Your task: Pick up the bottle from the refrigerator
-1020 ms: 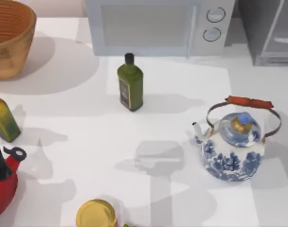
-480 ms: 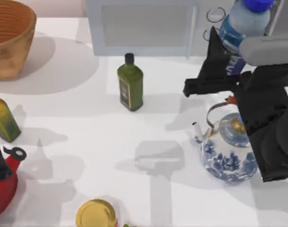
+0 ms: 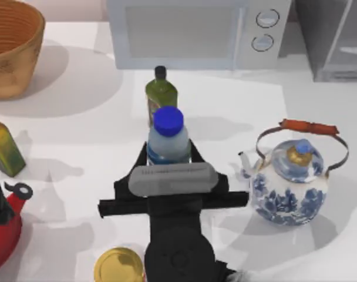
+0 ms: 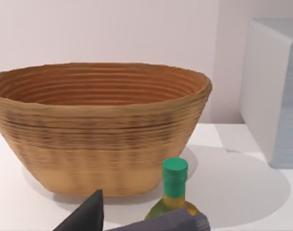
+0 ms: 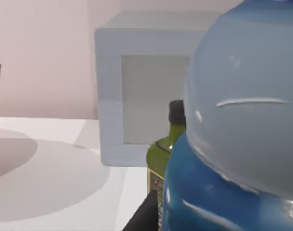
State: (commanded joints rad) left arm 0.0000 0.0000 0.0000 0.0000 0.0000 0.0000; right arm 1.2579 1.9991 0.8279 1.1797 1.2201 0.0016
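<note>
The bottle, pale-bodied with a bright blue cap and a blue label, stands upright in my right gripper, which is shut on it over the middle of the table, just in front of a dark green bottle. The right wrist view has the bottle very close, with one dark finger beside it. The refrigerator, a grey cabinet with a pale door panel, sits at the back right. My left gripper is parked at the left near a woven basket.
A white microwave stands at the back. A blue-and-white teapot sits to the right of the held bottle. At the left are the basket, a yellow-green bottle and a red kettle. A gold-lidded jar is at the front.
My right arm has swung from the refrigerator at the back right to the middle of the table, carrying the bottle with it. Before that it was out of the picture.
</note>
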